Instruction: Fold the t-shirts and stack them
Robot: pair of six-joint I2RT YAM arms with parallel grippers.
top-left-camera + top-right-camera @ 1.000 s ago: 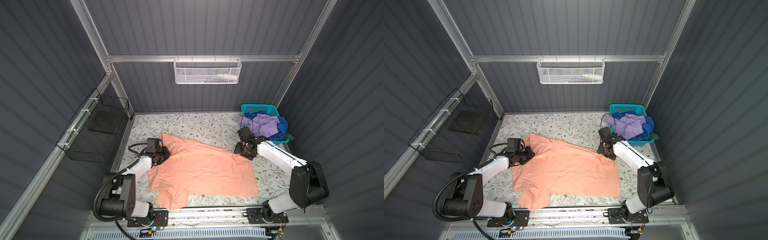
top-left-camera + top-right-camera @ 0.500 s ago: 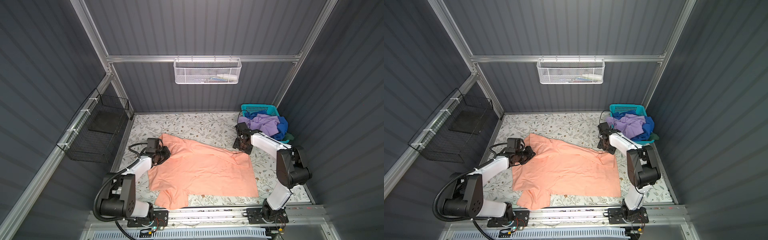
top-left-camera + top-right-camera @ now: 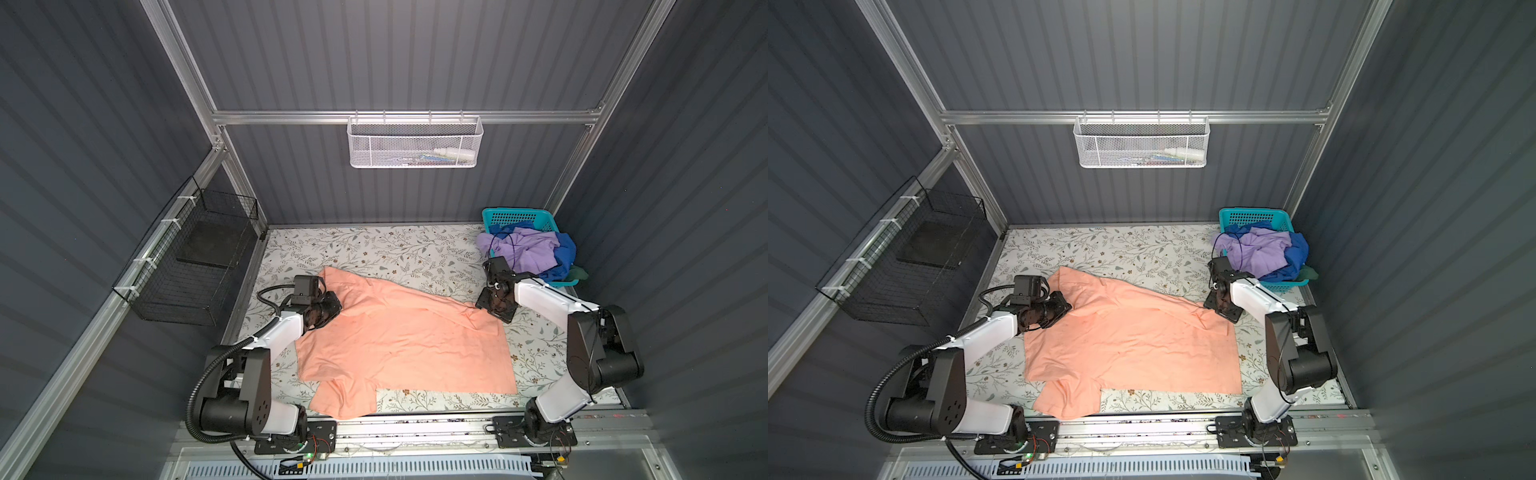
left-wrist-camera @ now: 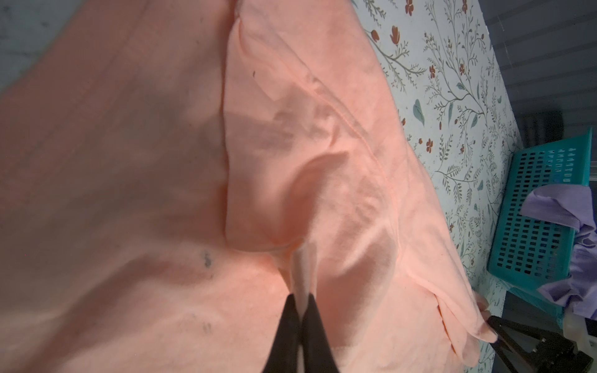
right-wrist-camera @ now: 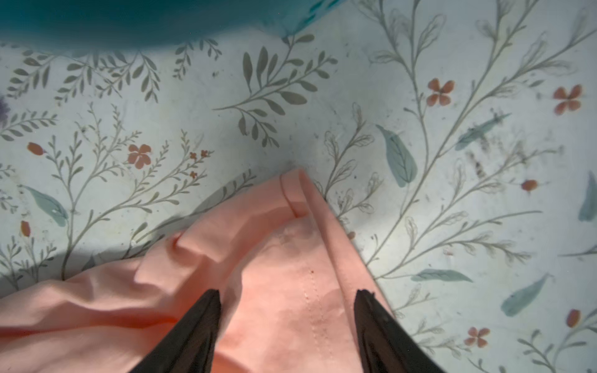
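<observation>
Pinches a soft ridge of the peach t-shirt (image 3: 399, 345) in the clamped left gripper (image 4: 302, 295); straddles its stitched corner with the spread right gripper (image 5: 287, 292). Sprawls rumpled across the floral mat (image 3: 395, 249).

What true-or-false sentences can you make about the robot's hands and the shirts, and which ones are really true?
1. The peach shirt lies spread out on the flowery table. True.
2. The left hand is wide open. False: it is shut, pinching a fold of the peach shirt.
3. The right hand is open at a corner of the peach shirt. True.
4. The teal basket is empty. False: a purple shirt and a blue shirt are heaped in it.
</observation>
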